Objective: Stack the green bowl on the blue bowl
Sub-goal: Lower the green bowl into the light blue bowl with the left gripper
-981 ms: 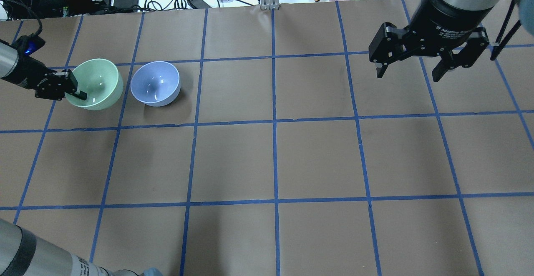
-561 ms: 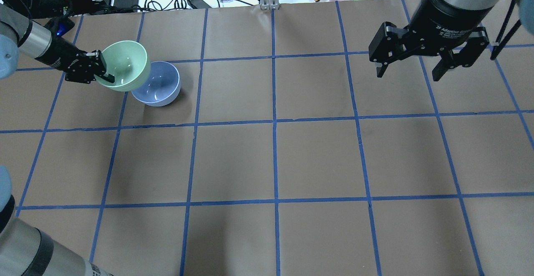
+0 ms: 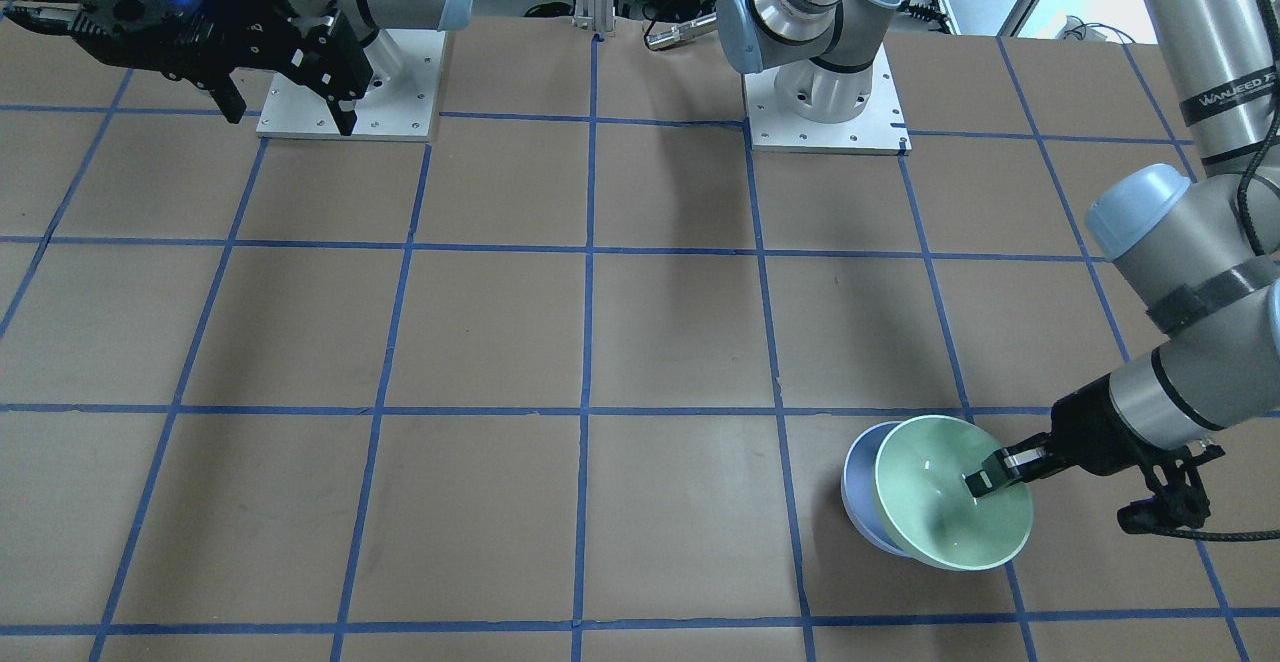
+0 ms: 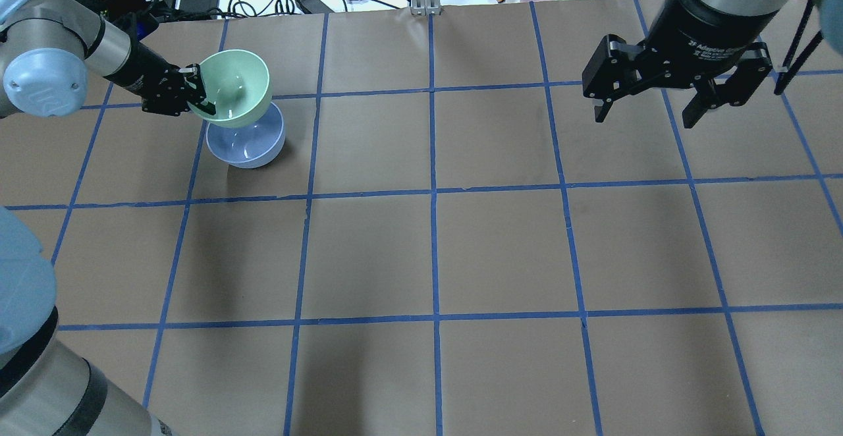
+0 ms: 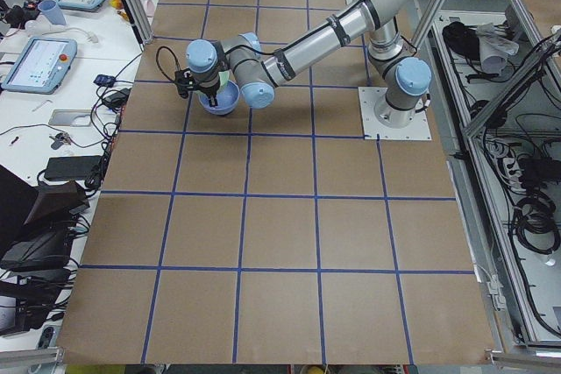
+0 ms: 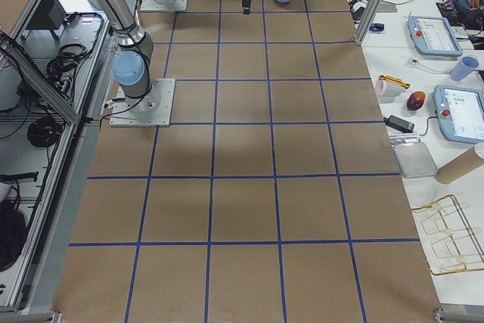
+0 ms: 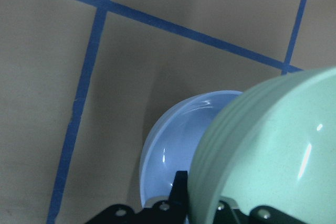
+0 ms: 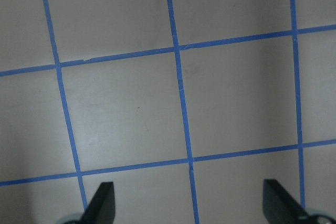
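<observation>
Brown gridded desk (image 4: 500,251): left claw (image 4: 201,101) clamped on green bowl (image 4: 234,87) rim, bowl raised, partly over blue bowl (image 4: 247,146) at far left. Right claw (image 4: 645,118) apart, far right.

The desk (image 4: 500,251) is covered in brown paper and divided into squares by blue tape lines (image 4: 433,159). In the overhead view, the blue bowl (image 4: 247,149) is seen standing upright on it in the upper left of the frame. 2 metal base plates (image 3: 400,92) are seen lying flat at the top of the front-facing view.
</observation>
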Controlling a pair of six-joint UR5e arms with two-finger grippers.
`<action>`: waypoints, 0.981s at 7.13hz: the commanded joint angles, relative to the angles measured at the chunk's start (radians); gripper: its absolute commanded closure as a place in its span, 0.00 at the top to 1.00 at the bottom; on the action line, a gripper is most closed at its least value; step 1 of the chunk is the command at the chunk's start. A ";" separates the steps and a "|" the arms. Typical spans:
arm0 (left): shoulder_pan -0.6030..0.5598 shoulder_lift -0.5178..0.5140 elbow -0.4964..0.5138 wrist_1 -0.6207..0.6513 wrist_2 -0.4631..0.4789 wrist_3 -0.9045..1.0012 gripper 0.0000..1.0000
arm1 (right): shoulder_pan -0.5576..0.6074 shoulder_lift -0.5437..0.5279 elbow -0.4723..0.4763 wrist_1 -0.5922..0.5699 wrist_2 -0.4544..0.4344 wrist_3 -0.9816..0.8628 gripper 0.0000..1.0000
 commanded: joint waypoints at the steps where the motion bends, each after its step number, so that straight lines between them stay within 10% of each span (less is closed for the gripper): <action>1: -0.003 -0.012 -0.001 0.001 0.046 0.004 0.00 | 0.000 0.000 0.000 -0.001 0.000 0.000 1.00; 7: -0.003 0.000 -0.019 -0.014 0.100 0.004 0.00 | 0.000 0.000 0.000 -0.001 0.000 0.000 1.00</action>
